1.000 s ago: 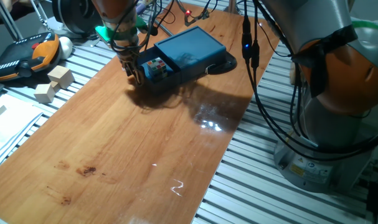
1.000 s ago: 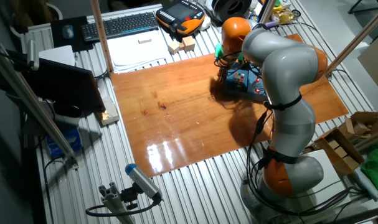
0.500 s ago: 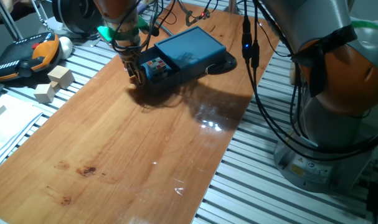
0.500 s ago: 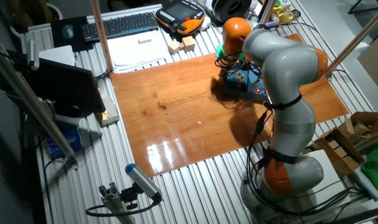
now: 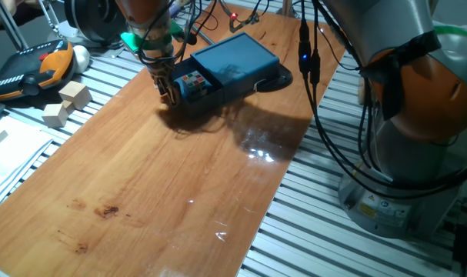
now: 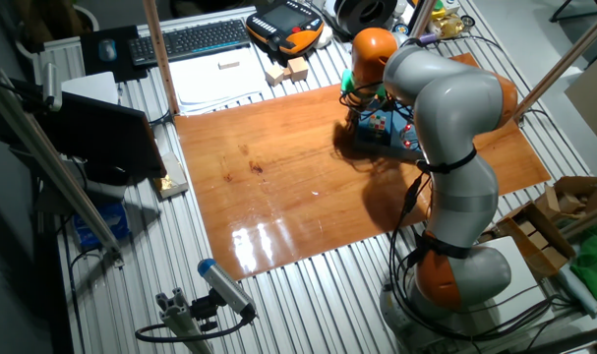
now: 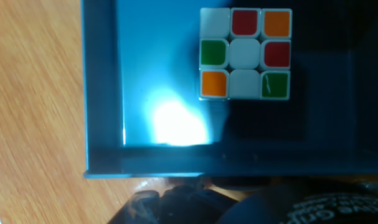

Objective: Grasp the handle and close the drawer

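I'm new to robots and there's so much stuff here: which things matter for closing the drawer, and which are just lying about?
For the job:
drawer
end effector at its front

Lying about:
puzzle cube in the drawer
wooden blocks
keyboard
orange pendant

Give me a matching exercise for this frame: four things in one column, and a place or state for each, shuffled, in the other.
Things:
1. puzzle cube
2. drawer
3. gripper
4. wooden blocks

Places or states:
A. on the slatted surface beside the board
B. partly open
C. at the drawer's front
D. inside the drawer

Pairs: 1-D, 2-B, 3-C, 4-A
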You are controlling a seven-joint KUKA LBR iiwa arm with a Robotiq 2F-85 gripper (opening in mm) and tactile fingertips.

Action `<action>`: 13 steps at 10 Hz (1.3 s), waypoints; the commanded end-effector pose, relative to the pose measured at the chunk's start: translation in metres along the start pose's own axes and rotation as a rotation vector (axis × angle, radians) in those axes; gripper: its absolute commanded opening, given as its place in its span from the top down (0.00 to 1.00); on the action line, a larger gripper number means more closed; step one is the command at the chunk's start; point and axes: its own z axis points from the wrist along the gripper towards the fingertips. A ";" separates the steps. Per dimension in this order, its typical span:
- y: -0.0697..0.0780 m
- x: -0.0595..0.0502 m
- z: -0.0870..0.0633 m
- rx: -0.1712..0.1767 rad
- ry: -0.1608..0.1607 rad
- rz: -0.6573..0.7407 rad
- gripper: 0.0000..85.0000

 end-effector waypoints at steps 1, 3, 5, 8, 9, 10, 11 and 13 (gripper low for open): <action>0.000 0.000 0.000 0.005 -0.001 0.004 0.24; 0.000 0.000 0.000 0.016 0.001 0.010 0.25; 0.000 0.000 -0.001 0.015 -0.002 0.010 0.28; 0.000 0.000 -0.002 0.016 -0.004 0.010 0.32; 0.000 0.000 -0.001 0.016 -0.004 0.008 0.33; 0.001 0.000 -0.001 0.016 -0.004 0.008 0.34; 0.000 0.000 -0.001 0.017 -0.001 0.007 0.37; 0.001 0.000 -0.001 0.021 -0.001 0.002 0.45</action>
